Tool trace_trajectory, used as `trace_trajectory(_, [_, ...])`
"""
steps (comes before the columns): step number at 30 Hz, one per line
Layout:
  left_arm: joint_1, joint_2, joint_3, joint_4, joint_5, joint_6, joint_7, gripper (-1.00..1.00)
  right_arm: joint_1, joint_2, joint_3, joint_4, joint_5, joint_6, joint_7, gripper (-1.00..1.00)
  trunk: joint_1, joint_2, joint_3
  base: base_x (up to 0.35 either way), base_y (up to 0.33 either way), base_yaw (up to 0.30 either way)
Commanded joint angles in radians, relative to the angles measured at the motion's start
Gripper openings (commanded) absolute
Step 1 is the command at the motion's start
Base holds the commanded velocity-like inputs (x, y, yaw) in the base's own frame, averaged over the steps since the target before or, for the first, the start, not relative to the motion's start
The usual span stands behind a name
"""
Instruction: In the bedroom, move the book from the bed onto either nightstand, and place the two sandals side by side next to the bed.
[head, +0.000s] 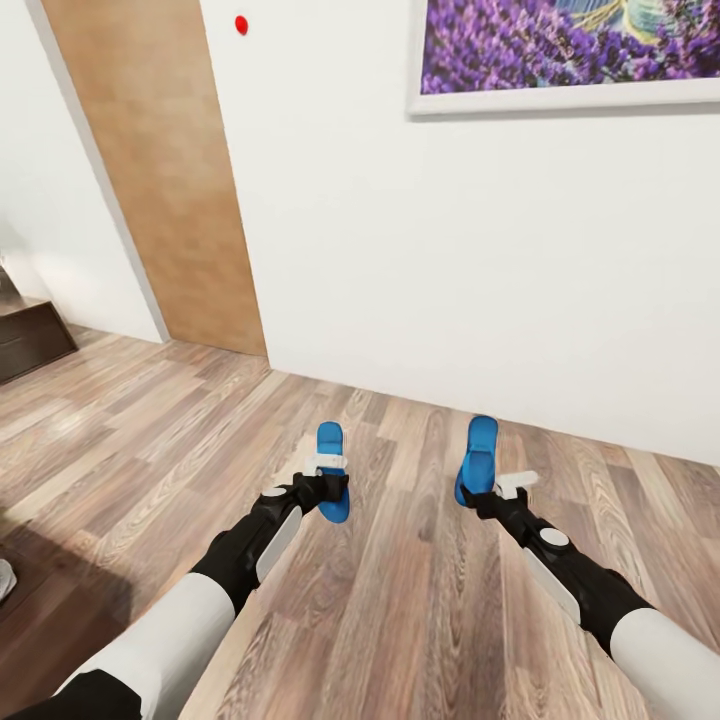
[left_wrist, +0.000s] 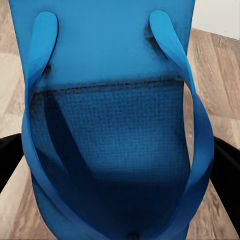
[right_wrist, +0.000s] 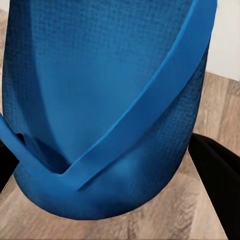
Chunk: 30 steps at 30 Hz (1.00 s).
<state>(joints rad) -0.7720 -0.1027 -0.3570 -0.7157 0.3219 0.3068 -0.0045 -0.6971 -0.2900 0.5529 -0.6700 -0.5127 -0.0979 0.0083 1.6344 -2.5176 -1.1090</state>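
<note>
Over the wood-plank floor (head: 400, 600), near the white wall (head: 450, 280), each arm carried a blue flip-flop: left gripper (head: 328, 480) clamped on the left sandal (head: 331, 470) at 11 o'clock, right gripper (head: 490, 488) on the right sandal (head: 478, 458) at 1. They looked light and bendy, so gripping the sole across its width seemed safest.

Two arms had glossy white rounded upper segments, then matte black forearm sleeves. Left black forearm (head: 255, 545) carried elongated white inset panel; right black forearm (head: 565, 580) carried similar white strip plus small round white disc near wrist. Left gripper (head: 328, 480) and right gripper (head: 495, 490): black bodies, black fingers.
</note>
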Motion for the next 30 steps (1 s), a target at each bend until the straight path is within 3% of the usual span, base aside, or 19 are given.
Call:
trace_trajectory(1, [-0.001,0.000,0.000,-0.001,0.005,0.005,-0.001,-1.00,-0.001,-0.001,0.005,0.000,-0.010,-0.006,0.001,-1.00,0.000,0.000,-0.001,0.309,-0.101,0.273])
trace_trajectory(11, [-0.001,0.001,0.000,-0.001,0.005,0.004,-0.001,-1.00,-0.001,-0.001,0.005,0.001,-0.010,-0.006,0.001,-1.00,0.000,0.000,-0.001,0.324,-0.037,0.273])
trace_trajectory(30, [-0.001,0.001,0.000,-0.001,0.005,0.004,0.000,-1.00,-0.001,-0.001,0.005,0.001,-0.010,-0.006,0.001,-1.00,0.000,0.000,-0.001,0.308,-0.130,0.273])
